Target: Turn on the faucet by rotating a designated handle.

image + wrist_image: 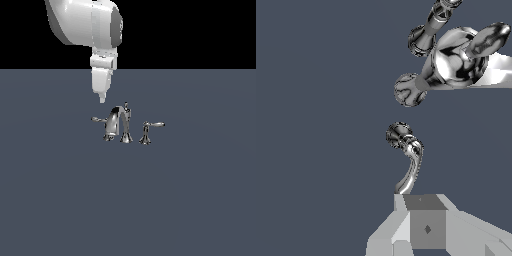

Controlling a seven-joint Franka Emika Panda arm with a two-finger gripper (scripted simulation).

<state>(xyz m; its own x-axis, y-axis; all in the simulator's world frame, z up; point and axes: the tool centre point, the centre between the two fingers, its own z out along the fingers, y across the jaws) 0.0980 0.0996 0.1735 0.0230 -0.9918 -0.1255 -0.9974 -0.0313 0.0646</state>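
White arm (85, 25) enters from the upper left of the exterior frame and hangs nose-down over a flat grey-blue floor (200, 200). Gripper (102, 98) points straight down, its tip just above and slightly toward the exterior view's left of the faucet (119, 125); a gap shows between tip and chrome, no contact. From this side the fingers overlap into one narrow point, so the opening cannot be read; nothing is seen in its grasp.

Faucet sits at frame centre on the floor, small and mirror-bright. Arched spout (114, 122) curves down toward the exterior view's left. Thin knobbed rod (127, 111) stands upright just behind the arch. Handle (99, 119) projects from the spout side toward the exterior view's left, roughly level, rounded tip outermost. Twin lever (152, 125) stands apart at the exterior view's right on a flared pedestal, pointing right.

Wrist view: handle (408, 160) runs from its round base at mid-frame down to the gripper body (426, 225) at the lower edge, its tip hidden behind that body. Spout (461, 57) and rod (428, 27) fill the upper right. Fingertips are not separately visible here.
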